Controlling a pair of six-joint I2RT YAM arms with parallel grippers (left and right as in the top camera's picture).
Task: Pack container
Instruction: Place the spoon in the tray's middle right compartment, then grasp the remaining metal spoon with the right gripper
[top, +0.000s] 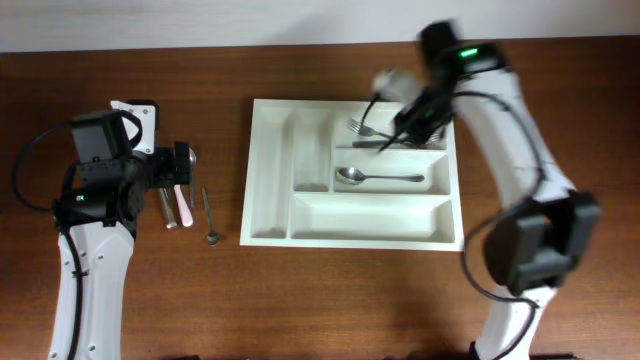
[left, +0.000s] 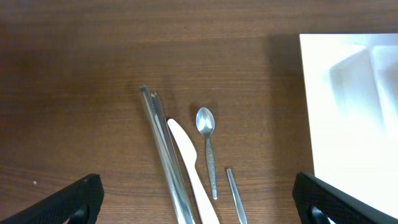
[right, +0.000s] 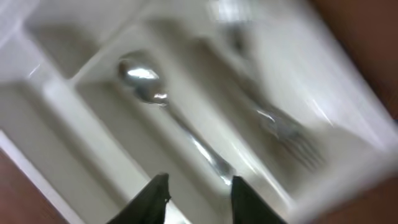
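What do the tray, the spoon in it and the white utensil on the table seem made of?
Tray: likely white plastic, smooth, moulded rounded dividers. Spoon: metal, probably polished steel, mirror glints on its bowl. White utensil: probably plastic, matte, no glints.

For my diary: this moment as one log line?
left gripper open over loose cutlery | right gripper open over white plastic cutlery tray | metal fork, metal spoon inside

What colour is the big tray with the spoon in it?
White. The tray shows best in the overhead view.
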